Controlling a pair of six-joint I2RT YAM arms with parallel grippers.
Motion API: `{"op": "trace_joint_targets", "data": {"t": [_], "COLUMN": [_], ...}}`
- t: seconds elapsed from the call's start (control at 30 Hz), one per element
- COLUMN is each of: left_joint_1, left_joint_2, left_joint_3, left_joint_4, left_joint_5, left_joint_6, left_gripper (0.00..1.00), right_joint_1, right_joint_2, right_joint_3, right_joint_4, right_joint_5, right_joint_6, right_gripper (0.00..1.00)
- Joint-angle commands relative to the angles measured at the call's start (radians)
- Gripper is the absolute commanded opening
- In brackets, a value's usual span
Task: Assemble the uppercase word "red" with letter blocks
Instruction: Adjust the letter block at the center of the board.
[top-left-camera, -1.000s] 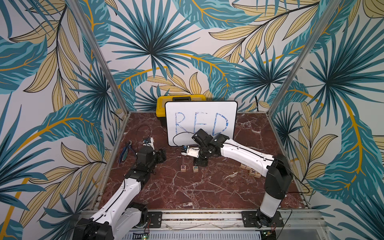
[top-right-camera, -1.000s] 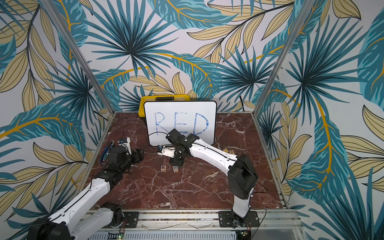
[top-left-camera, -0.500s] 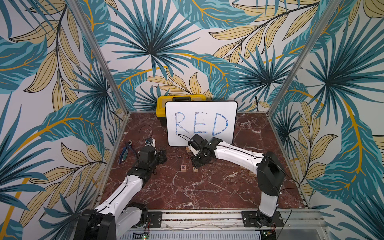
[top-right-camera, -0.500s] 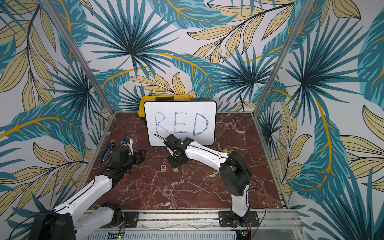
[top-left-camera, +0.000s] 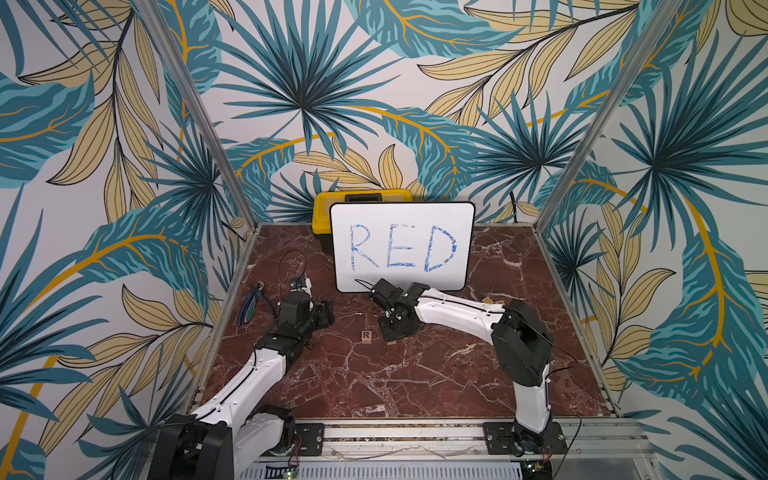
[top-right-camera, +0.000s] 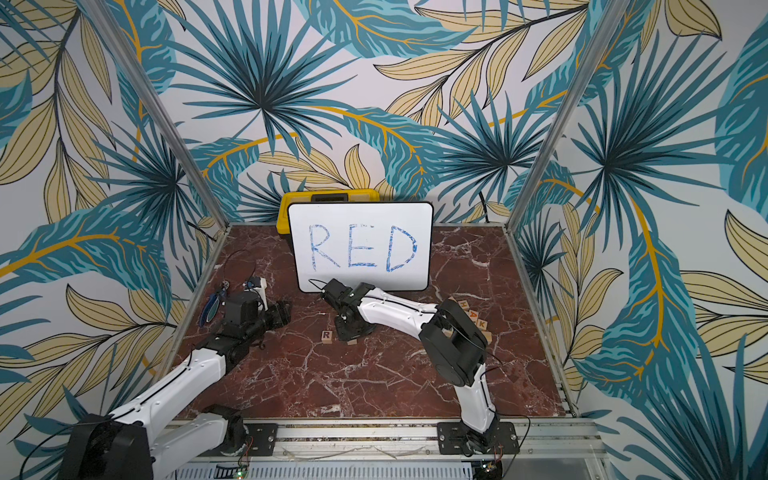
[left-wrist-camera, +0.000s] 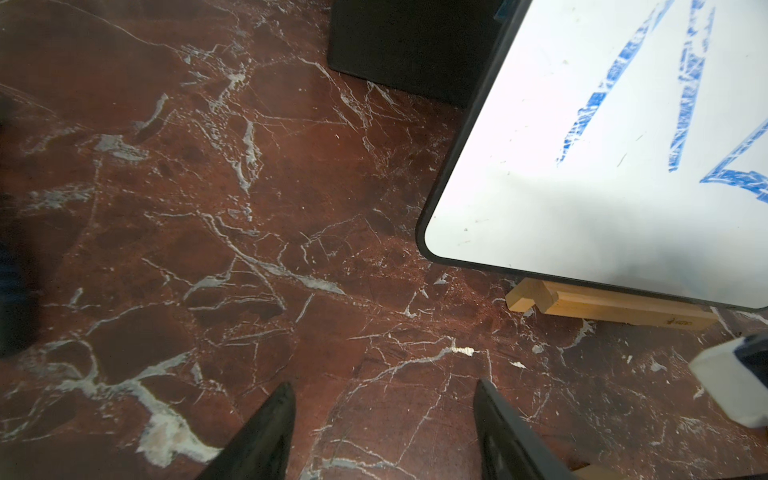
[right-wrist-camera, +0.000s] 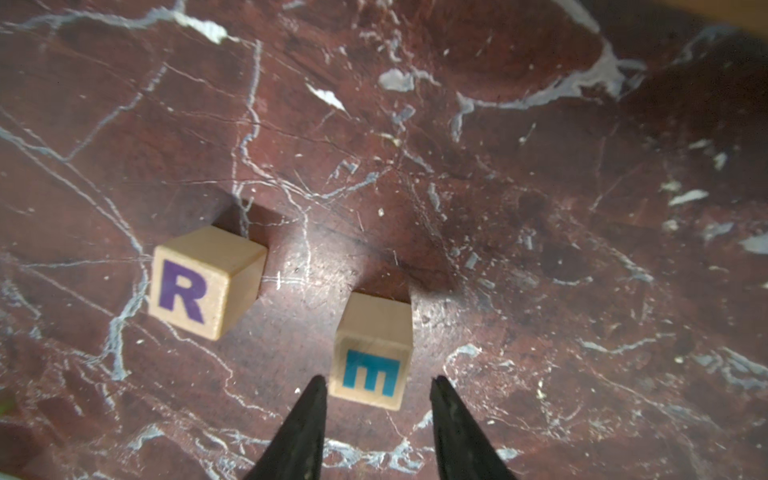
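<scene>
Currently the right fingers (right-wrist-camera: 305, 424) stand spread either side of the E block (right-wrist-camera: 372, 345), not pinching it; it rests on the bench (right-wrist-camera: 540, 208) at 3 o'clock from the R block (top-left-camera: 365, 336), its blue letter turned sideways. Left fingers (left-wrist-camera: 270, 432) are spread and empty. Likely risks: an off-centre squeeze could spin the E or shove it into R. Left unturned, it spoils the word.

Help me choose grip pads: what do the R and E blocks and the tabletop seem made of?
R block and E block: light unvarnished-looking wood, faint grain, printed letters. Tabletop: red-brown marble look, white veins, slight sheen; real stone or a printed surface, I cannot tell.
</scene>
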Motion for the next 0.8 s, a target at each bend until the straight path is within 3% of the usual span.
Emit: {"op": "trace_joint_targets", "data": {"t": [0.0,0.47,0.77], "left_joint_1": [0.009,0.011,0.013], "left_joint_2": [-0.006,-0.011,-0.01], "left_joint_3": [0.014,0.01,0.009], "left_joint_4": [-0.01,-0.01,-0.01], "left_joint_5": [0.004,0.002,-0.001], "left_joint_6": [-0.001,0.001,0.001], "left_gripper": [0.69,0.69,0.69], "right_joint_1": [0.001,0.001,0.002], "right_joint_2": [0.03,0.08,0.078], "right_joint_3": [-0.002,0.043,0.043], "right_joint_4": [0.005,-0.014,-0.059], "right_joint_5": [0.006,-0.012,0.02], "right_joint_6": [0.034,-0.003,-0.046], "right_gripper": [0.44,0.44,0.36]}}
